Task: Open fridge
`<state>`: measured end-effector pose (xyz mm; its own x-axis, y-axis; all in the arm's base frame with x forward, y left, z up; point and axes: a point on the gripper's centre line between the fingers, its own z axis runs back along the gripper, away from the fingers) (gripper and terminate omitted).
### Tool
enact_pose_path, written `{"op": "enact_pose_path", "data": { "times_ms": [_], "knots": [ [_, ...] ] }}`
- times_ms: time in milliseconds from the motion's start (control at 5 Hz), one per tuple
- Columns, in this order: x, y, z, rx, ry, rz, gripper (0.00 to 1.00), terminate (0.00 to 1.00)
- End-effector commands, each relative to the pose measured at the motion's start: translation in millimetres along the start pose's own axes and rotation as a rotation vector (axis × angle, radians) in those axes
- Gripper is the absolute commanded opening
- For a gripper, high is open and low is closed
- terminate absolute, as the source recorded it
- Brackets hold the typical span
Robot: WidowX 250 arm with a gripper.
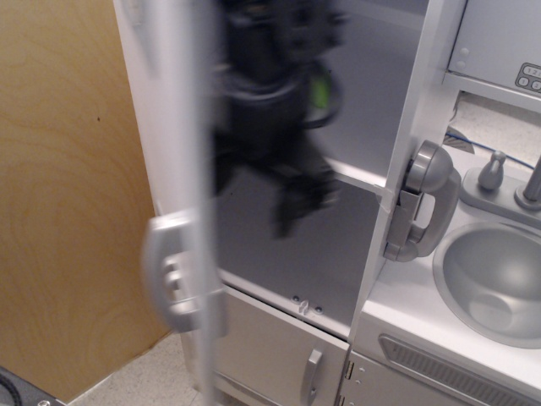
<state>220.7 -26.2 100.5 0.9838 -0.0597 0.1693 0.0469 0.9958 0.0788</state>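
Observation:
The tall white fridge door (182, 127) stands swung wide open, seen nearly edge-on at the left. Its curved silver handle (169, 283) sticks out at the door's lower part, blurred. The grey fridge interior (338, 237) with a white shelf (359, 176) is exposed. My black gripper (292, 199) is inside the opening, just right of the door's edge, heavily motion-blurred. Its fingers point down and hold nothing that I can make out; whether they are open or shut does not show.
A smaller lower white door with a short silver handle (311, 378) sits under the opening. A grey toy phone handset (420, 203) hangs on the right post. A grey sink basin (499, 283) and tap (532, 182) are at right. A wooden panel (68, 194) stands at left.

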Motion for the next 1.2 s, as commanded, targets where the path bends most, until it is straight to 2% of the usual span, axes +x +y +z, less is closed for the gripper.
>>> {"op": "enact_pose_path", "data": {
  "times_ms": [0,200,400,600,800,1000],
  "knots": [
    [-36,57,2,0.163,-0.022,0.045,1.0,0.0],
    [-37,86,5,0.241,0.031,0.109,1.0,0.0],
    [-29,122,21,0.347,0.003,0.257,1.0,0.0],
    [-31,161,27,0.403,0.028,0.341,1.0,0.0],
    [-26,171,31,0.355,0.017,0.371,1.0,0.0],
    [-15,182,31,0.296,0.043,0.431,1.0,1.0]
  ]
}}
